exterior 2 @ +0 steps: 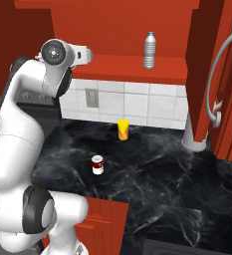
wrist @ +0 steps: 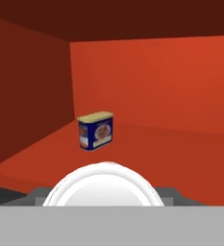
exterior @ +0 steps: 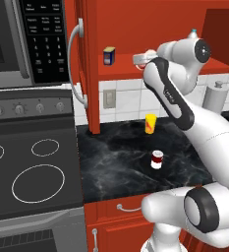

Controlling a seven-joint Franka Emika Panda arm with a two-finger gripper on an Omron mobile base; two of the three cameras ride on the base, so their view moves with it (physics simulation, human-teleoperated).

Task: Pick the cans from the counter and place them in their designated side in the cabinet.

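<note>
My gripper is up at the cabinet shelf, shut on a can. In the hand view that can's round white top sits between my fingertips, just above the front of the red shelf. Its label is hidden. The other can, dark red with a white lower band, stands upright on the black marble counter. In the right base view this can is near the counter's front edge.
A blue-and-yellow box stands on the shelf ahead of the gripper, towards the cabinet's left wall. A clear bottle is on the shelf's right half. A yellow cup stands at the back of the counter. The cabinet doors hang open. The stovetop lies to the left.
</note>
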